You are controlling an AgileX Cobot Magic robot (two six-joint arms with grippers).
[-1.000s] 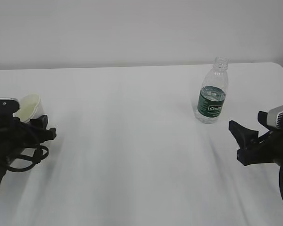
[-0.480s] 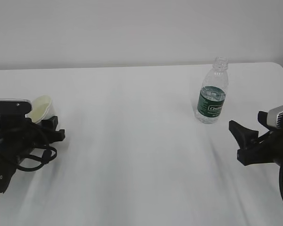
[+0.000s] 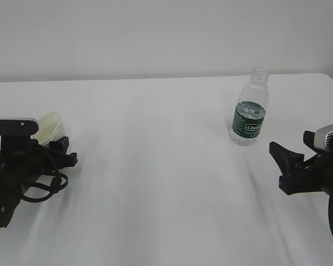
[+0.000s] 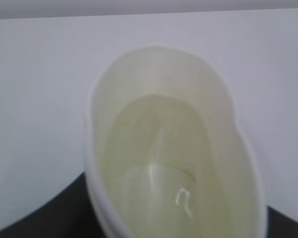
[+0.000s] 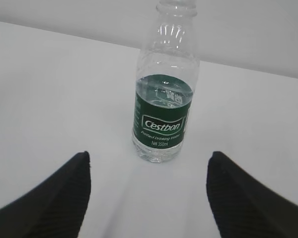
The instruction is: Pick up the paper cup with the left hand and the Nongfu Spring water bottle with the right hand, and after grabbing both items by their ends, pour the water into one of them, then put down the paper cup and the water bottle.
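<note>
My left pincer point(image 3: 58, 152) grips the paper cup point(image 3: 47, 127), far left of the water bottle point(image 3: 250, 108). Right pincer point(image 3: 286, 166) gapes wide just short of the bottle; I'd approach level, centred on the label.

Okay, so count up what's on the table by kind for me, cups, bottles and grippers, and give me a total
Paper cups: 1, the paper cup in the left gripper
Water bottles: 1, the water bottle standing upright, uncapped
Grippers: 2, the left one and the right gripper, which is open and short of the bottle
Total: 4
</note>
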